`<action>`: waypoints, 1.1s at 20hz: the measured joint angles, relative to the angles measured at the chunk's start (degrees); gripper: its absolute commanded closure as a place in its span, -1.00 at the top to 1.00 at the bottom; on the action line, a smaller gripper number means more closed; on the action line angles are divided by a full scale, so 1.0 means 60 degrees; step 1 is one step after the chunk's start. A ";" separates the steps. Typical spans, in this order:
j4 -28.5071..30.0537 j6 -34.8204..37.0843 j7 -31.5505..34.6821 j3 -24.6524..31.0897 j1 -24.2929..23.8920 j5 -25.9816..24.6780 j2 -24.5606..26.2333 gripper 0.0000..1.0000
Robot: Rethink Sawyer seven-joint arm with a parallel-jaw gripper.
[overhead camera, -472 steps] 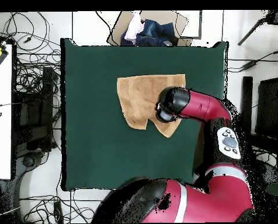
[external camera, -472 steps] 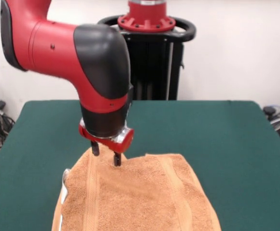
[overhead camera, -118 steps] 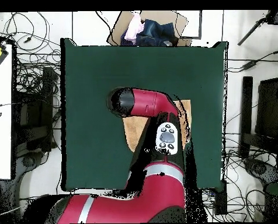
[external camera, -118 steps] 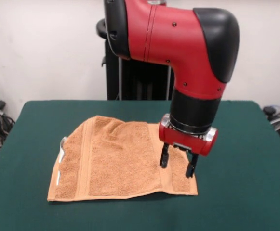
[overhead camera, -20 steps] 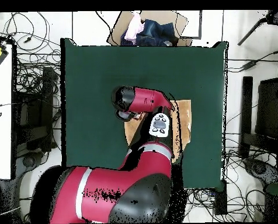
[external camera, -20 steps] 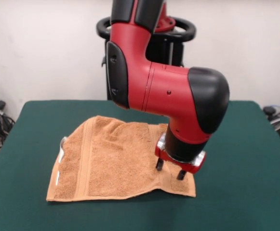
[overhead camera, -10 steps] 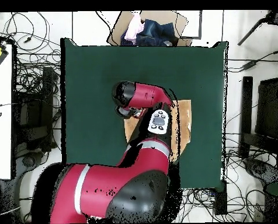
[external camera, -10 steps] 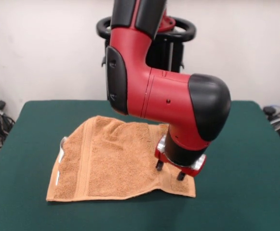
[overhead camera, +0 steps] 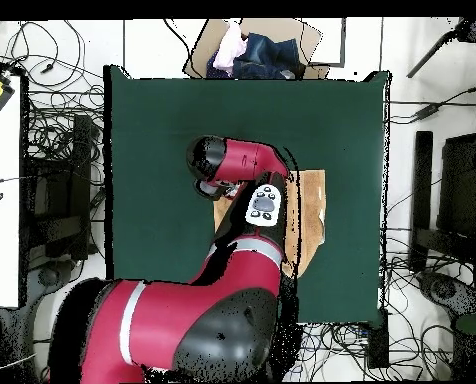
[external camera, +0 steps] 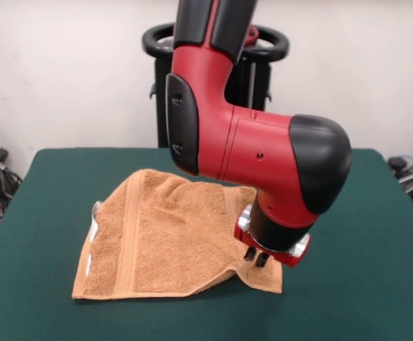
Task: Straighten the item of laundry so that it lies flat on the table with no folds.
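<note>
I am looking at the gripper (external camera: 256, 257) sitting low over one corner of the towel (external camera: 170, 238), its two dark fingers (external camera: 249, 253) drawn close together, tips down at the cloth; they look pinched on the fabric, though I cannot see the contact itself. The orange-tan towel is lying on the green table (external camera: 362, 234), spreading away from the gripper toward the left of the front view. It is not lying flat: beside the gripper the near edge is lifting off the table in a shallow arch, and the far edge behind the arm (external camera: 263, 163) is rumpling. A woven band is running down the side farthest from the gripper, with a white tag (external camera: 94, 213) at that edge. From overhead, the arm is covering most of the towel (overhead camera: 307, 205).
</note>
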 measured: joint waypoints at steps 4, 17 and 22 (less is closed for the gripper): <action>-0.0025 0.0012 0.0000 -0.0047 0.0026 0.0014 0.0016 -1.00; -0.0202 0.0149 0.0000 -0.0249 0.0135 0.0181 0.0157 -1.00; -0.0873 0.0896 0.0014 -0.0511 0.0208 0.0363 0.0545 -1.00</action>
